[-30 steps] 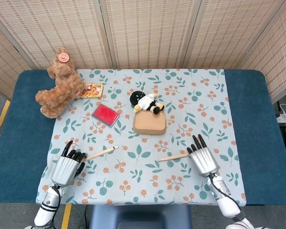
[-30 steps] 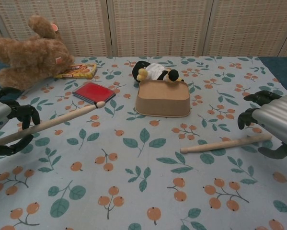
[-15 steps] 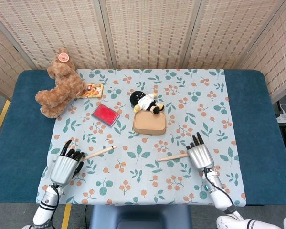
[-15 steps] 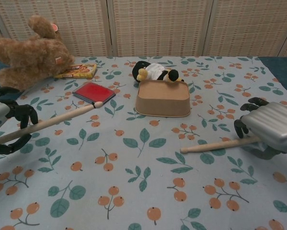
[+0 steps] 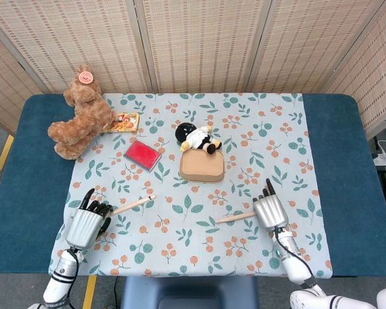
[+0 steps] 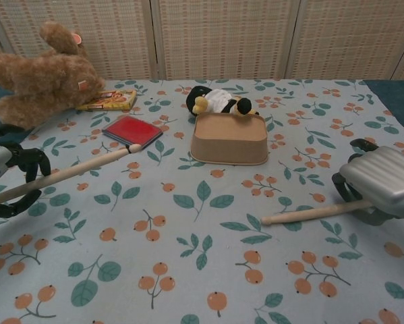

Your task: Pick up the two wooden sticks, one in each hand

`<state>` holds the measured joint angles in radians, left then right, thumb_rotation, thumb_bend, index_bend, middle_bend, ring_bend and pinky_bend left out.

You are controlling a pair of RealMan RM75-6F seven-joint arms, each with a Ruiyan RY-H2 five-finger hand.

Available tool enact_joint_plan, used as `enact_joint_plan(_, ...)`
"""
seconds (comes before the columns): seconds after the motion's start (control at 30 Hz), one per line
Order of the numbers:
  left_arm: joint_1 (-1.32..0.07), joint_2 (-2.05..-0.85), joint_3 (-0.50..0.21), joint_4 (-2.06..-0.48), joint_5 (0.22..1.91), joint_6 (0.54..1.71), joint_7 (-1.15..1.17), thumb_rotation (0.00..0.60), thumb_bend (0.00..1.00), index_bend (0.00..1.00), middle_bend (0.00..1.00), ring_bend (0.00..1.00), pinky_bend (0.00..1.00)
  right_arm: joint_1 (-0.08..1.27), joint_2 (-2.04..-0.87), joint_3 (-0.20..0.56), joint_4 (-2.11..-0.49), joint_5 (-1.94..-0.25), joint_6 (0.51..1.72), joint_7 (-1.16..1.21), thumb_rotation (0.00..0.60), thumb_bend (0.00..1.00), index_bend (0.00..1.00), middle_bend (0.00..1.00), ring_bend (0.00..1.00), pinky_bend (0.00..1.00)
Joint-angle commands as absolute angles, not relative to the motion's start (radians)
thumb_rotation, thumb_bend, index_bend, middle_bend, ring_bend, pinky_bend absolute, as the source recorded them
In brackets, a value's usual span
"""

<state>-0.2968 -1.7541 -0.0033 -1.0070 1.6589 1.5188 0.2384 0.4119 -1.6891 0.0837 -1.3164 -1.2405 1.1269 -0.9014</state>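
One wooden stick lies slanted at the front left of the floral cloth, its rounded tip pointing toward the red pad. My left hand grips its near end, fingers curled round the shaft; in the chest view that left hand sits at the left edge. The second stick lies at the front right. My right hand covers its outer end, and in the chest view the right hand has dark fingers wrapped over this stick, whose free tip points left just above the cloth.
A tan box stands mid-cloth with a black-and-white plush behind it. A red pad, a small picture book and a brown teddy bear occupy the back left. Blue table borders the cloth.
My right hand closed over its stick's end and moved down to the table, the stick shifting with it. My left hand, holding its stick, moved slightly left.
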Motion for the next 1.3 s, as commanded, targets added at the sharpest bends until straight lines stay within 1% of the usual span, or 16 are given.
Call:
enact_joint_plan(0.03, -0.297, -1.754, -0.004, -1.006, 1.657, 1.518, 0.239, 0.600, 0.56, 0.79, 0.80, 0.44, 0.15, 0.415, -1.689, 0.078, -1.316, -1.227, 1.118, -0.912, 0.600, 0.27, 0.62, 0.55, 0.29, 0.00)
enact_joint_plan(0.2, -0.297, -1.753, -0.005, -1.005, 1.656, 1.519, 0.242, 0.600, 0.56, 0.79, 0.80, 0.44, 0.15, 0.421, -1.689, 0.070, -1.313, -1.224, 1.115, -0.905, 0.600, 0.28, 0.64, 0.57, 0.30, 0.01)
enact_joint_plan(0.3, -0.296, -1.752, -0.006, -1.007, 1.656, 1.522, 0.243, 0.600, 0.56, 0.79, 0.80, 0.44, 0.15, 0.423, -1.686, 0.066, -1.316, -1.236, 1.123, -0.889, 0.600, 0.31, 0.71, 0.62, 0.34, 0.02)
enact_joint_plan(0.4, -0.296, -1.746, -0.008, -1.015, 1.654, 1.523, 0.239, 0.600, 0.56, 0.79, 0.80, 0.44, 0.15, 0.420, -1.676, 0.060, -1.328, -1.257, 1.141, -0.860, 0.600, 0.34, 0.80, 0.68, 0.38, 0.04)
enact_joint_plan(0.47, -0.297, -1.737, -0.012, -1.029, 1.647, 1.517, 0.224, 0.600, 0.56, 0.79, 0.80, 0.44, 0.15, 0.417, -1.664, 0.055, -1.343, -1.279, 1.156, -0.829, 0.600, 0.35, 0.87, 0.73, 0.44, 0.07)
enact_joint_plan(0.6, -0.301, -1.700, -0.023, -1.087, 1.613, 1.480, 0.154, 0.600, 0.56, 0.79, 0.80, 0.46, 0.15, 0.408, -1.630, 0.044, -1.391, -1.327, 1.184, -0.750, 0.600, 0.37, 0.95, 0.78, 0.47, 0.11)
enact_joint_plan(0.77, -0.310, -1.665, -0.031, -1.159, 1.603, 1.460, 0.136, 0.600, 0.56, 0.79, 0.81, 0.46, 0.15, 0.405, -1.592, 0.042, -1.450, -1.406, 1.239, -0.669, 0.600, 0.37, 0.96, 0.79, 0.49, 0.12)
enact_joint_plan(0.9, -0.326, -1.647, -0.030, -1.233, 1.613, 1.443, 0.138, 0.600, 0.56, 0.79, 0.81, 0.46, 0.16, 0.412, -1.567, 0.057, -1.515, -1.431, 1.253, -0.622, 0.600, 0.37, 0.96, 0.79, 0.49, 0.12)
enact_joint_plan(1.13, -0.373, -1.651, -0.063, -1.376, 1.597, 1.384, 0.224, 0.600, 0.56, 0.79, 0.81, 0.47, 0.18, 0.452, -1.554, 0.101, -1.621, -1.416, 1.216, -0.614, 0.600, 0.37, 0.96, 0.79, 0.49, 0.13)
enact_joint_plan(1.3, -0.384, -1.668, -0.073, -1.468, 1.600, 1.383, 0.315, 0.600, 0.56, 0.79, 0.81, 0.47, 0.19, 0.480, -1.563, 0.128, -1.652, -1.397, 1.189, -0.602, 0.600, 0.37, 0.96, 0.79, 0.49, 0.13)
